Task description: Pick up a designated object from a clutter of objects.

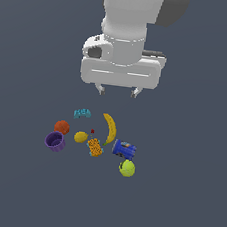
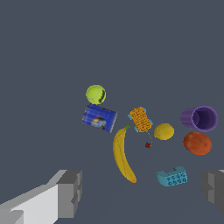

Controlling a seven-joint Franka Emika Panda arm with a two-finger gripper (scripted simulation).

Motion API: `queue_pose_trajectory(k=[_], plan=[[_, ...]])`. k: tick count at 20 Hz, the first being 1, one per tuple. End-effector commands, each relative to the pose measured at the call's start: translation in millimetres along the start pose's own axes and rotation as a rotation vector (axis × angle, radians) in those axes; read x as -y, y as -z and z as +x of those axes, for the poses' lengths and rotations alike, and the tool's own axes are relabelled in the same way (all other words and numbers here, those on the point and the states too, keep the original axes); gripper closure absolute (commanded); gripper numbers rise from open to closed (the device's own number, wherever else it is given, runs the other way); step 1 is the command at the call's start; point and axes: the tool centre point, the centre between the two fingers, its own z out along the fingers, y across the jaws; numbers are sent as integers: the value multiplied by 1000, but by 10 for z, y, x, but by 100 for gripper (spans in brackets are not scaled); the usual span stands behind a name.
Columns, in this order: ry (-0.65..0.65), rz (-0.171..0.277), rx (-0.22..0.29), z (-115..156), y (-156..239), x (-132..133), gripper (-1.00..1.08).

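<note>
Gripper point(image 1: 117, 91) hangs above the floor point(image 1: 186, 195), over the far edge of the clutter, touching nothing; jaws wide apart and empty, and in the wrist view the two fingers point(image 2: 70, 192) sit at opposite edges of the picture with the whole clutter between them. Near to far in the exterior view: yellow-green ball point(image 1: 127, 168) is closest to the camera, on the exterior view's right. Just behind it, the blue can point(image 1: 124, 149) lies on its side, close to the ball. Purple cup point(image 1: 55, 141) sits at about the same depth on the exterior view's left, its opening partly visible. Orange patterned block point(image 1: 95, 147) lies between cup and can. Lemon point(image 1: 81, 136) is just beside the block, toward the cup. A tiny red thing point(image 1: 92, 131), too small to identify, sits just behind the lemon. Orange-red ball point(image 1: 62, 127), the target, rests on the floor right behind the cup, appearing to touch it or nearly so, at the clutter's edge on the exterior view's left, well off to the side of the gripper. Banana point(image 1: 110, 128) runs from near the can back toward the gripper, curved. Teal piece point(image 1: 82, 113) is farthest back, near the banana's far tip.
</note>
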Motion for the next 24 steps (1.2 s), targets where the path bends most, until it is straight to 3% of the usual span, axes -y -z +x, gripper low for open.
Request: queue_pose_trajectory(k=[1, 10, 16, 24], plan=[[0, 0, 0, 0, 0, 0, -92], [-82, 17, -1, 19, 2, -300, -92], [-80, 16, -1, 19, -1, -294, -92], [-140, 21, 6, 68, -303, -572, -92]])
